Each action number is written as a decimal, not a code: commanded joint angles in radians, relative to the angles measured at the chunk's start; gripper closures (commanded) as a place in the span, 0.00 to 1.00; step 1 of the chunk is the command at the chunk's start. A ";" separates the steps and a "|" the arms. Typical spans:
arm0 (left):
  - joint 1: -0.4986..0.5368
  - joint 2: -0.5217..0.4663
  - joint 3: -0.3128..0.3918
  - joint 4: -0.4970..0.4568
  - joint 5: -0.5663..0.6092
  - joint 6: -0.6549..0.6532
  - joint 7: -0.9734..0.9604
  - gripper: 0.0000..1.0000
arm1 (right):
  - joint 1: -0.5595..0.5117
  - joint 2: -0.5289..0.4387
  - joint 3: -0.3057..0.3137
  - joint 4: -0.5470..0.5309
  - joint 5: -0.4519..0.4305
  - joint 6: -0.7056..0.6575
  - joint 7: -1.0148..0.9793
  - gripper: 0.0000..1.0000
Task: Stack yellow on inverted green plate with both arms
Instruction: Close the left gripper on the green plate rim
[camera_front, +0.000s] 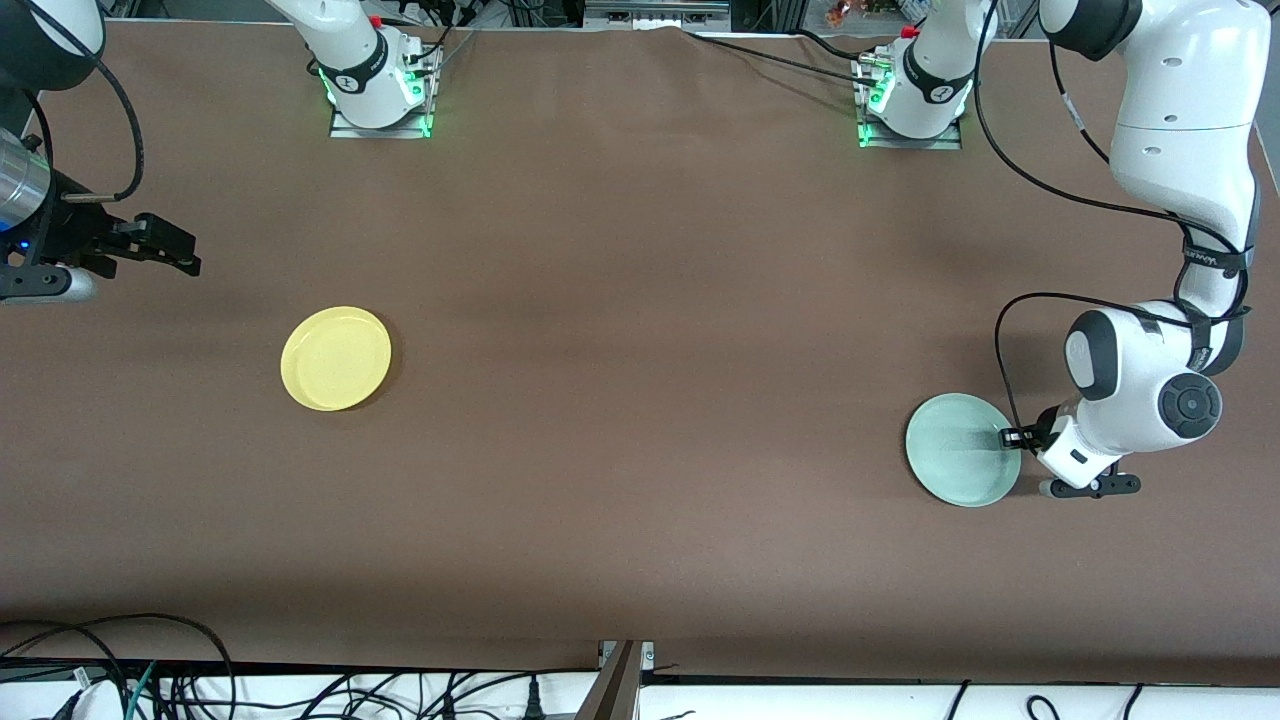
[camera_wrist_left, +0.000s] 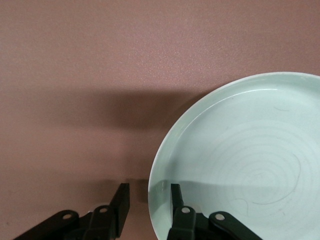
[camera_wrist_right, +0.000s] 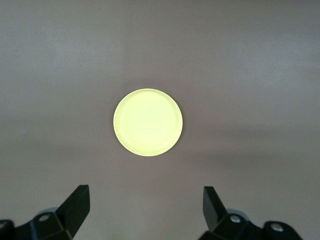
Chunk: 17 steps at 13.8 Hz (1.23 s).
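Note:
The yellow plate (camera_front: 336, 358) lies rim up on the table toward the right arm's end; it also shows in the right wrist view (camera_wrist_right: 148, 122). The pale green plate (camera_front: 960, 462) lies rim up toward the left arm's end, its inner rings showing in the left wrist view (camera_wrist_left: 250, 165). My left gripper (camera_front: 1012, 437) (camera_wrist_left: 150, 186) is low at the plate's edge. It is open, with one finger inside the plate, the other outside, and the rim between them. My right gripper (camera_front: 185, 250) (camera_wrist_right: 146, 189) is open and empty, held in the air above the table beside the yellow plate.
The brown table top (camera_front: 640, 300) is bare between the two plates. Both arm bases (camera_front: 375, 90) (camera_front: 915, 95) stand along the edge farthest from the front camera. Loose cables (camera_front: 120, 670) lie past the table's near edge.

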<state>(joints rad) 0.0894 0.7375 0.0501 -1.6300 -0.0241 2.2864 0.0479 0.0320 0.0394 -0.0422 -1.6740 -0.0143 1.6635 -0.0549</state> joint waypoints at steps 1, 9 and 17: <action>0.001 -0.007 -0.001 0.006 -0.022 -0.007 0.027 0.60 | 0.002 0.007 -0.001 0.020 0.001 -0.016 0.010 0.00; 0.004 -0.026 -0.003 0.002 -0.023 -0.024 0.027 0.60 | 0.002 0.007 -0.002 0.020 0.001 -0.016 0.010 0.00; 0.003 -0.026 -0.003 -0.001 -0.022 -0.025 0.029 0.85 | 0.002 0.007 -0.002 0.020 0.001 -0.016 0.010 0.00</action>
<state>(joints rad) 0.0894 0.7275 0.0492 -1.6276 -0.0241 2.2791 0.0480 0.0320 0.0395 -0.0422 -1.6740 -0.0143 1.6635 -0.0547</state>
